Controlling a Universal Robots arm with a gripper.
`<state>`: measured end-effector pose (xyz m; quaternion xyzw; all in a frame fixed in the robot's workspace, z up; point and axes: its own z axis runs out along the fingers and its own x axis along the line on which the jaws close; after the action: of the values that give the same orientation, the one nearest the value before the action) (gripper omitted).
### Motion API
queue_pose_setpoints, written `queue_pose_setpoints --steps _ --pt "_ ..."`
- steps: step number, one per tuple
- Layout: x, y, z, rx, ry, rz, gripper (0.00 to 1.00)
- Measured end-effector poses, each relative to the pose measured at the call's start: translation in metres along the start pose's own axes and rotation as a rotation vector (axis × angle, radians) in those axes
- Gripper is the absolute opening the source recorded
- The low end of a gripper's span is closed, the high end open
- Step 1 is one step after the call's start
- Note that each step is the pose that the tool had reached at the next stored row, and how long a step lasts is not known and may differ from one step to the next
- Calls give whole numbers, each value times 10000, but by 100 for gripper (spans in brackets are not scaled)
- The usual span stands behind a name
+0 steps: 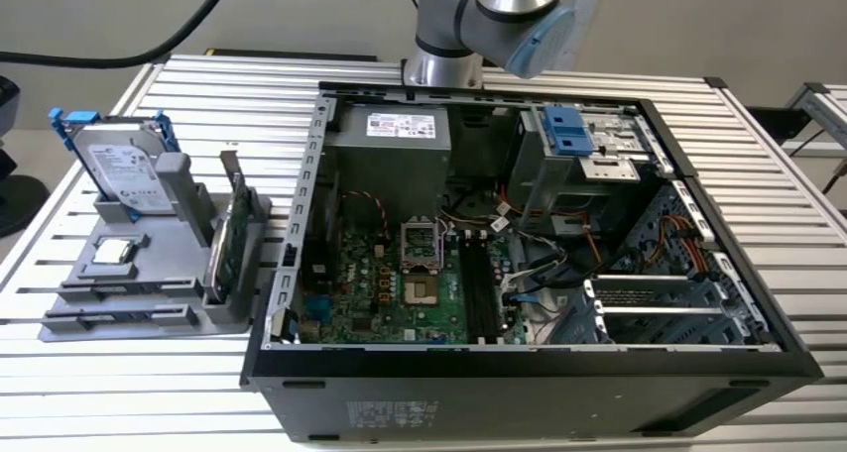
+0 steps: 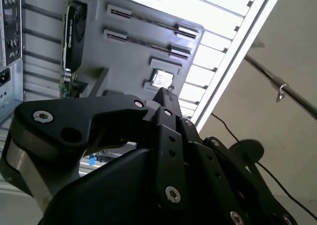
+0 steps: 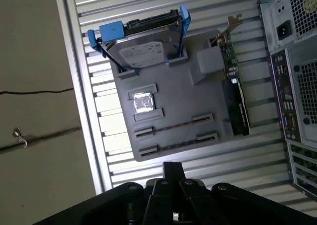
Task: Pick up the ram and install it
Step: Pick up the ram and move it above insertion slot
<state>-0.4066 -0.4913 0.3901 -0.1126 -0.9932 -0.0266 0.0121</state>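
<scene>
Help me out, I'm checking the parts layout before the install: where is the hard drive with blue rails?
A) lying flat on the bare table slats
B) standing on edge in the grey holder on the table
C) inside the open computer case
B: in the exterior view the hard drive stands on edge in the grey holder, at the exterior view's left of the computer case.

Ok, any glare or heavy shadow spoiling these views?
Second wrist view: the table slats blow out white and the pincer is a dark silhouette. First wrist view: even light on the grey tray. Exterior view: the open case is dim inside, no strong glare.
</scene>
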Motion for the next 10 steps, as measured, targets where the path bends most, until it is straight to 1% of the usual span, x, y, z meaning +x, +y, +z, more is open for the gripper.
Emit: queue_pose_setpoints --steps 10 --pt "0 0 0 -16 -26 515 0"
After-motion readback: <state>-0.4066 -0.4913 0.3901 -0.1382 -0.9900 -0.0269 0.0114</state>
